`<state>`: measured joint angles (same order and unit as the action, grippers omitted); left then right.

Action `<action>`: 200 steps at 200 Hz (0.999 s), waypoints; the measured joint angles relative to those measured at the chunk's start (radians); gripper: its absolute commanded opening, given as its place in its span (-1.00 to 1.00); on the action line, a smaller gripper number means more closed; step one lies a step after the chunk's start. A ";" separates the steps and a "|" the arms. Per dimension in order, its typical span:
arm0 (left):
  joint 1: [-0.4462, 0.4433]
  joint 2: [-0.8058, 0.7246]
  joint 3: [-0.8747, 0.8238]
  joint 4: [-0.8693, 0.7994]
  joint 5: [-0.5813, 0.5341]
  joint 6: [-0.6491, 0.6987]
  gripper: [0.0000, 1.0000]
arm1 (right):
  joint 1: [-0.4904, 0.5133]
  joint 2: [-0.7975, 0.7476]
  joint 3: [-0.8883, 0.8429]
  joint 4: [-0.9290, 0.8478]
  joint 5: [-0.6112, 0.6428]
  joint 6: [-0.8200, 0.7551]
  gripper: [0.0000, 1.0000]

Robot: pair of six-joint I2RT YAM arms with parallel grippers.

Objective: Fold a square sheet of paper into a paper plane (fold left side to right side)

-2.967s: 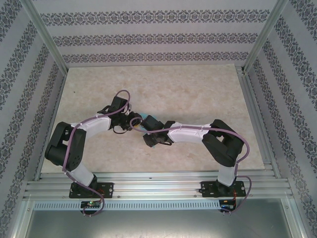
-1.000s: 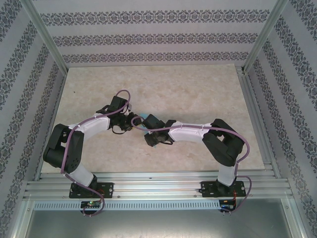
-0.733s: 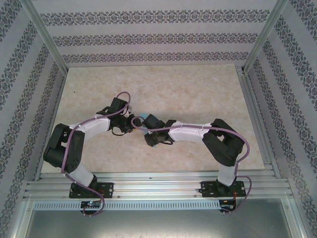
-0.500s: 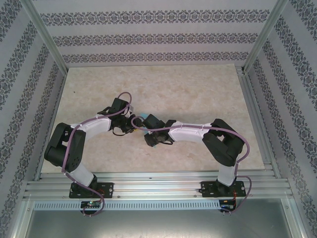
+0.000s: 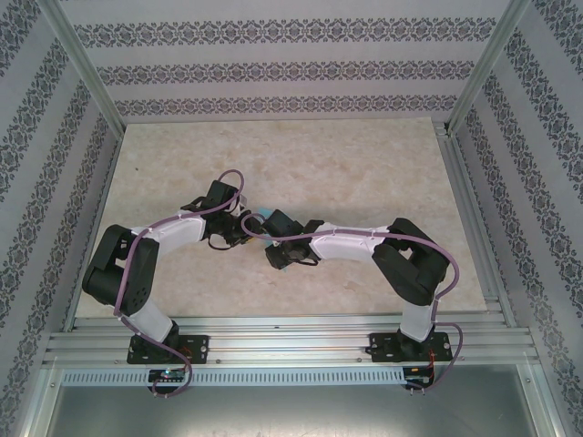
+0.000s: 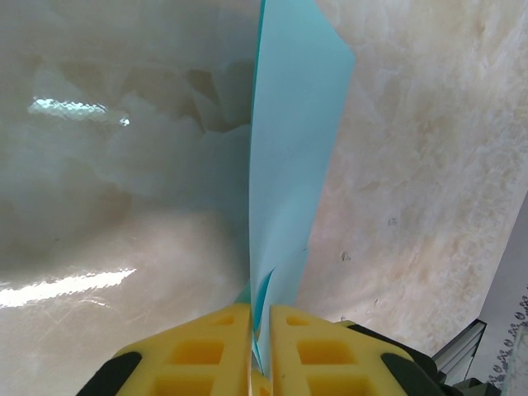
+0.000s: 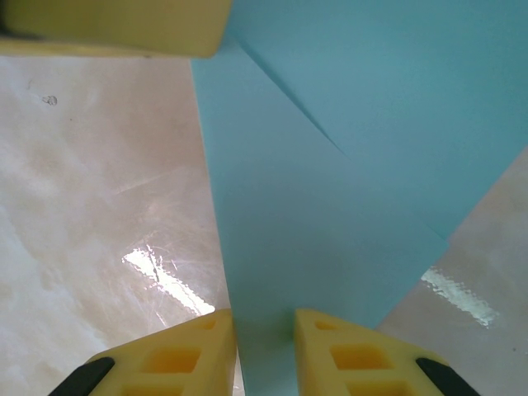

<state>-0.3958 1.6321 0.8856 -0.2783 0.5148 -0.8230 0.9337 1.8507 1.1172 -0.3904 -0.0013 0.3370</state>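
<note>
Folding partway: creases are made, plane shape is judged unfinished.
Left gripper point(image 6: 261, 312) is clamped thinly on the folded paper point(image 6: 289, 148), stood on edge ahead of it; right gripper point(image 7: 264, 315) is narrowly parted, flat creased layers seen beyond its tips.

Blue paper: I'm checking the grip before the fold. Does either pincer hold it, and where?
The left pincer pinches the blue paper at its near edge, sheet standing edge-on. The right pincer stands open over it, pinching nothing.
</note>
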 measured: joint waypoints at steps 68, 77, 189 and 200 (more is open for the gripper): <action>0.000 0.000 0.008 -0.007 0.000 0.004 -0.93 | -0.021 -0.060 -0.069 0.021 -0.035 -0.027 -0.21; 0.000 0.000 0.008 -0.011 0.000 0.004 -0.95 | -0.029 -0.098 -0.095 0.029 -0.043 -0.034 -0.16; -0.026 -0.002 0.023 -0.022 0.004 -0.012 -0.96 | 0.000 -0.101 -0.088 0.145 -0.048 -0.049 -0.08; -0.026 -0.002 0.025 -0.022 0.004 -0.015 -0.96 | 0.002 -0.094 -0.088 0.147 -0.038 -0.049 -0.08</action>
<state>-0.4213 1.6306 0.9108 -0.3004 0.5186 -0.8383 0.9360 1.7569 1.0294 -0.2432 -0.0391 0.2882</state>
